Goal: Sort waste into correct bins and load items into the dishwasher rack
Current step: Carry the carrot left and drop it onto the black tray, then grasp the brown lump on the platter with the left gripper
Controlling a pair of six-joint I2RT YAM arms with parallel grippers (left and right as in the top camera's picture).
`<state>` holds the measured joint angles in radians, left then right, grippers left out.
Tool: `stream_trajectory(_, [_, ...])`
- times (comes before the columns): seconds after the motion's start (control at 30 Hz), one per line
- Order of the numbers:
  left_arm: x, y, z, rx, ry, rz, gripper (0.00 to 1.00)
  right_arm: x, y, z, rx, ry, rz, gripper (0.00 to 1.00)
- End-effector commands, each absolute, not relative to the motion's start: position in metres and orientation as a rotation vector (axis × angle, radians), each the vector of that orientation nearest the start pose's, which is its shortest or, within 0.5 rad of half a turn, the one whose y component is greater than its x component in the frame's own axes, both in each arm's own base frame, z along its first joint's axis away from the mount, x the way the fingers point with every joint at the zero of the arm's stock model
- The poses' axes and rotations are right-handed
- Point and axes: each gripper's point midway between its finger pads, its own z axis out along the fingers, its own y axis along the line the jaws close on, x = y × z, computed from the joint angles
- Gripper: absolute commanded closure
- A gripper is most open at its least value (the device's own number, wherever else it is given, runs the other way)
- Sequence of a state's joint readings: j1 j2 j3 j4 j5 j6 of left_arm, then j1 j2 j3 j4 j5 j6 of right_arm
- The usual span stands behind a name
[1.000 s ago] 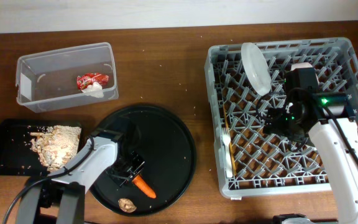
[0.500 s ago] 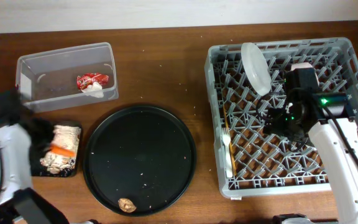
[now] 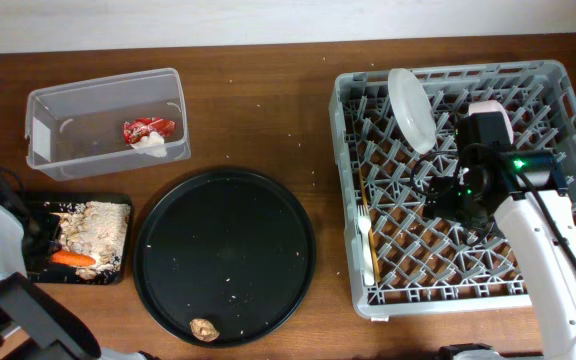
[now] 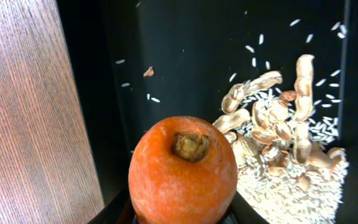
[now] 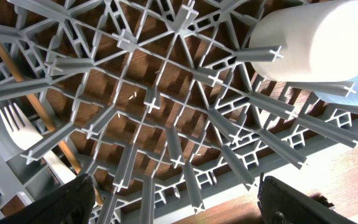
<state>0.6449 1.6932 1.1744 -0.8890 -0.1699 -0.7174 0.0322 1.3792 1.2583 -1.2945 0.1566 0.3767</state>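
Note:
My left gripper [image 3: 46, 252] is shut on the orange carrot [image 3: 72, 259] and holds it over the shallow black tray [image 3: 13, 274], beside the beige-brown food scraps [image 3: 93, 228]. In the left wrist view the carrot [image 4: 183, 168] fills the jaws [image 4: 182, 216], with scraps [image 4: 278, 143] to its right. The clear tub [image 3: 43, 112] holds the red wrapper [image 3: 149, 127] and white tissue [image 3: 152, 143]. The small brown lump [image 3: 204, 329] lies on the round black tray [image 3: 228, 215]. My right gripper [image 3: 440, 195] is open and empty over the grey rack [image 3: 346, 190], which holds the white plate [image 3: 411, 108] and fork [image 3: 366, 240].
The right wrist view shows rack pegs [image 5: 166, 130], the fork [image 5: 20, 127], a wooden chopstick [image 5: 36, 102] and a white cup [image 5: 309, 40] lying at the upper right. The bowl is hidden. Bare wooden table lies between the round tray and the rack.
My left arm swung left from the round tray with the carrot and now holds it low over the front of the black tray. The right arm has not moved.

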Motion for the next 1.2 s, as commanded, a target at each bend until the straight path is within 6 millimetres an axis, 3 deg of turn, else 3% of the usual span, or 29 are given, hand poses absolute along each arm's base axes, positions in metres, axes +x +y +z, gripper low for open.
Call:
stream_trajectory(0.0, [0.244, 0.227, 0.056, -1.892, 2.328, 0.286, 0.71, 0.258, -0.023, 0.16, 0.529, 2.91, -0.205, 0.13])
stream_trajectory(0.17, [0.235, 0.224, 0.035, -1.926, 2.386, 0.322, 0.7, 0.258, -0.023, 0.16, 0.529, 2.91, -0.205, 0.13])
stream_trajectory(0.2, [0.234, 0.223, 0.031, -1.935, 2.401, 0.325, 0.64, 0.258, -0.023, 0.16, 0.529, 2.91, -0.205, 0.13])
stream_trajectory(0.3, [0.231, 0.221, 0.023, -1.951, 2.429, 0.329, 0.64, 0.258, -0.023, 0.16, 0.529, 2.91, -0.205, 0.13])
stream_trajectory(0.37, [0.23, 0.221, 0.021, -1.954, 2.435, 0.331, 0.62, 0.258, -0.023, 0.16, 0.529, 2.91, -0.205, 0.13])
stream_trajectory(0.43, [0.229, 0.22, 0.021, -1.956, 2.439, 0.33, 0.51, 0.258, -0.023, 0.16, 0.529, 2.91, -0.205, 0.13])
stream_trajectory(0.53, [0.228, 0.217, 0.021, -1.963, 2.451, 0.323, 0.48, 0.258, -0.023, 0.16, 0.528, 2.911, -0.205, 0.13])
stream_trajectory(0.63, [0.242, 0.209, 0.033, -1.961, 2.446, 0.18, 0.48, 0.258, -0.023, 0.16, 0.529, 2.91, -0.205, 0.13])
stream_trajectory(0.73, [0.258, 0.204, 0.07, -1.891, 2.421, 0.133, 0.46, 0.258, -0.023, 0.16, 0.528, 2.91, -0.204, 0.13])
stream_trajectory(0.8, [0.274, 0.184, 0.094, -1.774, 2.443, 0.027, 0.44, 0.258, -0.023, 0.16, 0.528, 2.907, -0.203, 0.13])
stream_trajectory(0.83, [0.28, 0.159, 0.108, -1.689, 2.486, -0.053, 0.44, 0.259, -0.023, 0.16, 0.528, 2.907, -0.203, 0.13])
stream_trajectory(0.9, [0.276, 0.132, 0.116, -1.62, 2.57, -0.063, 0.44, 0.258, -0.023, 0.16, 0.528, 2.907, -0.203, 0.13])
stream_trajectory(0.93, [0.271, 0.105, 0.117, -1.552, 2.678, -0.058, 0.43, 0.259, -0.023, 0.16, 0.528, 2.907, -0.203, 0.13])
stream_trajectory(1.0, [0.261, 0.05, 0.108, -1.38, 2.888, -0.075, 0.39, 0.259, -0.023, 0.16, 0.528, 2.904, -0.202, 0.13])
stream_trajectory(1.1, [0.239, -0.016, 0.085, -1.281, 3.075, -0.205, 0.39, 0.259, -0.023, 0.16, 0.528, 2.905, -0.202, 0.16])
stream_trajectory(1.17, [0.214, -0.045, 0.066, -1.221, 3.189, -0.214, 0.39, 0.259, -0.023, 0.16, 0.528, 2.905, -0.202, 0.16])
